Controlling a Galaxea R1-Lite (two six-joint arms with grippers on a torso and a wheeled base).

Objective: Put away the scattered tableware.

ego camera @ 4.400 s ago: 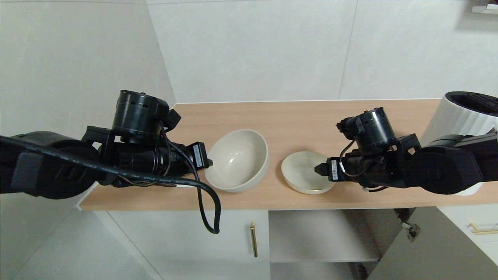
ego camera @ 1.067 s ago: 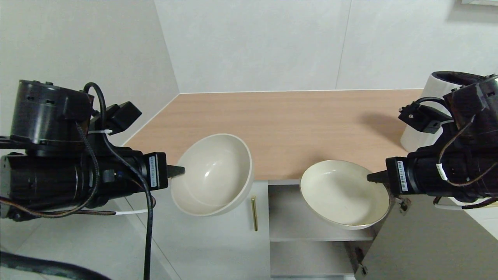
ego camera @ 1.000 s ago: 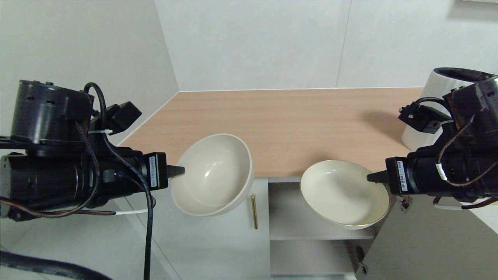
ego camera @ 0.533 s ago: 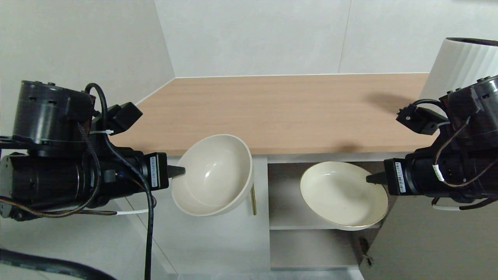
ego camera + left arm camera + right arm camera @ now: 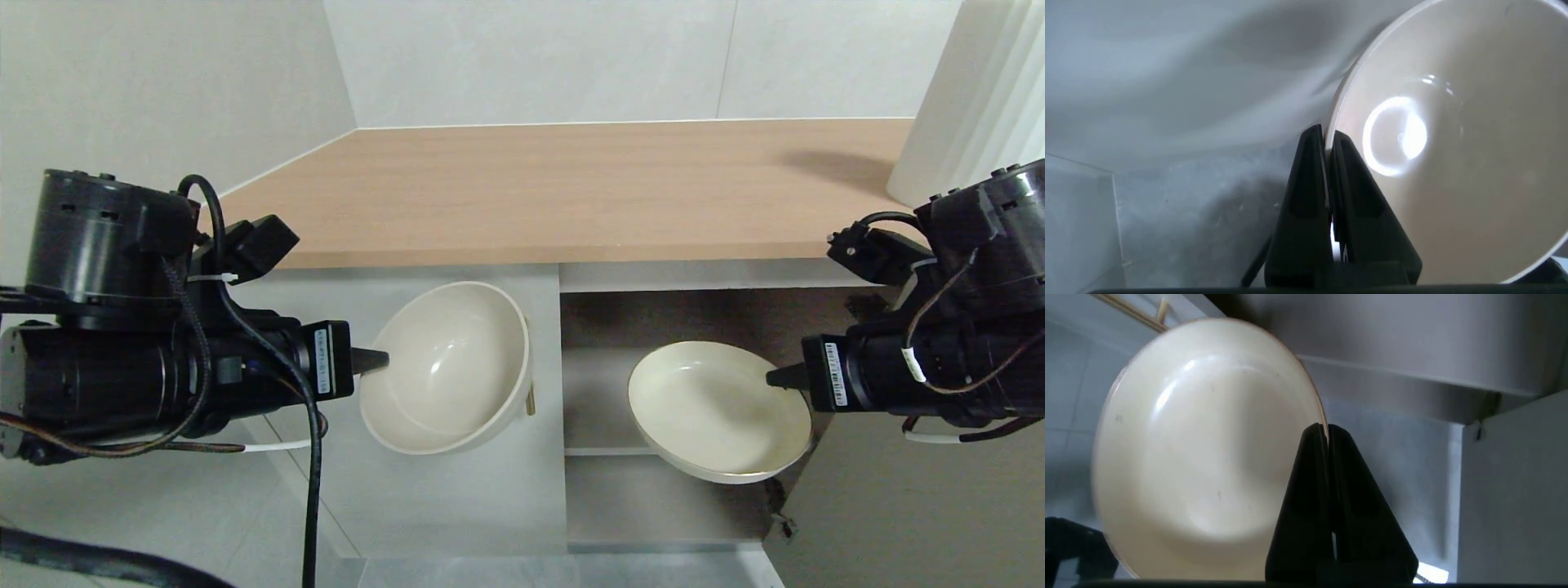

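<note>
One counter point(image 5: 571, 188): both bowls sat on it seconds ago and have since been lifted off. The view has dropped with the robot, so the cabinet point(image 5: 604, 384) now sits mid-scene, with one open compartment right and one closed door point(image 5: 457, 498) left. One white ribbed container point(image 5: 971, 98), far right.

Two bowls, one per arm:
- deep bowl point(image 5: 445, 367), before the door, left gripper point(image 5: 377, 358) pinched tight on its left rim
- shallow bowl point(image 5: 718, 412), at the open compartment, right gripper point(image 5: 774, 377) clamped on its right rim

Pickup looks done; shelving remains.

deep cream bowl point(image 5: 445, 367): aloft, tilted, before cabinet door point(image 5: 457, 506) | shallow cream dish point(image 5: 718, 412): aloft, tilted, before shelf point(image 5: 600, 400)
</note>
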